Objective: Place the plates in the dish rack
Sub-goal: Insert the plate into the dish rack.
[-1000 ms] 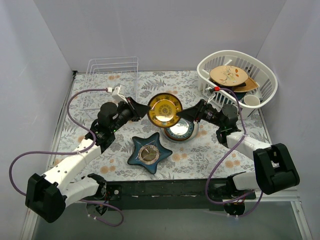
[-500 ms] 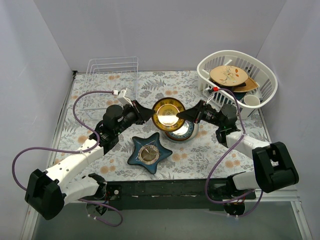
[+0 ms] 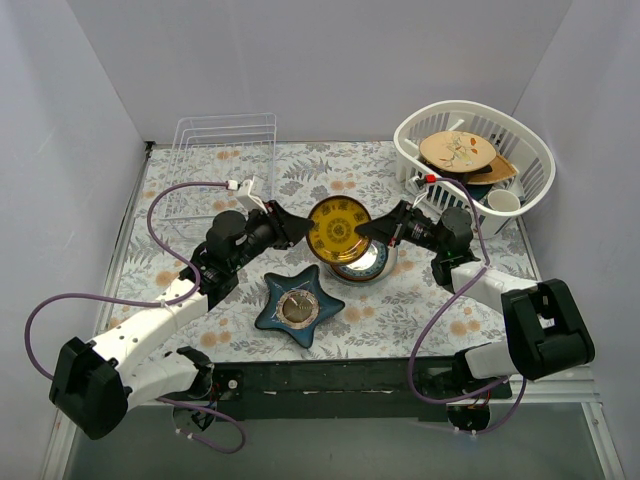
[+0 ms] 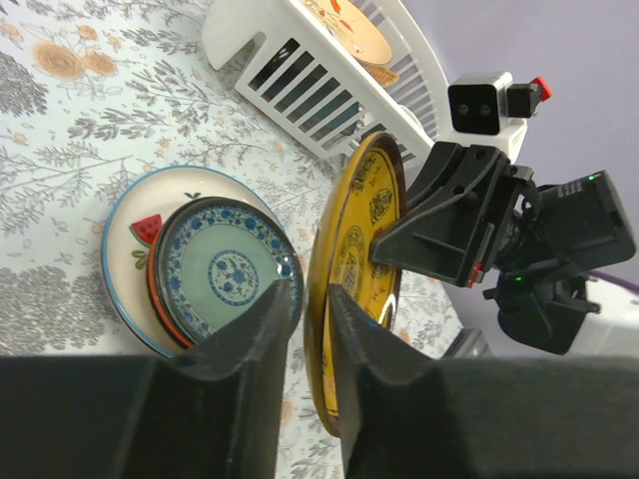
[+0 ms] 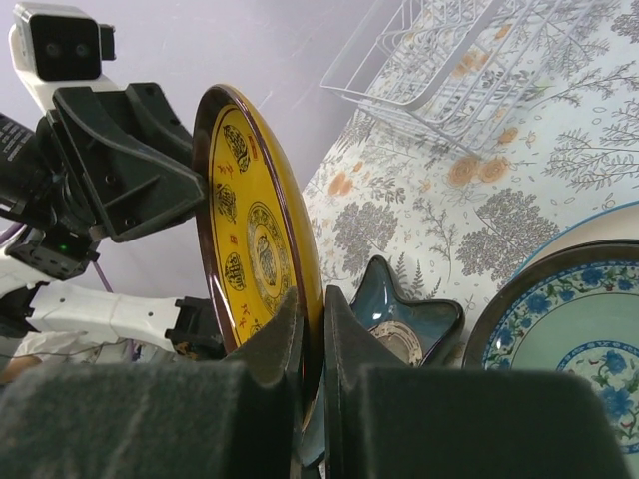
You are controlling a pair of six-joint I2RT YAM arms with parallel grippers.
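A yellow plate with a brown pattern is held on edge above the mat, between both arms. My right gripper is shut on its rim, both fingers pressed to the plate in the right wrist view. My left gripper straddles the opposite rim with its jaws slightly parted, a gap showing beside one finger. More plates lie stacked under the right arm, a teal-green one on top. The wire dish rack stands at the back left.
A dark blue star-shaped dish lies on the floral mat near the front, just below the held plate. A white slotted basket with dishes sits at the back right. Purple cables loop beside both arms.
The yellow plate moved right toward the right arm. The right gripper closed on its rim, and the left gripper's jaws loosened from it.
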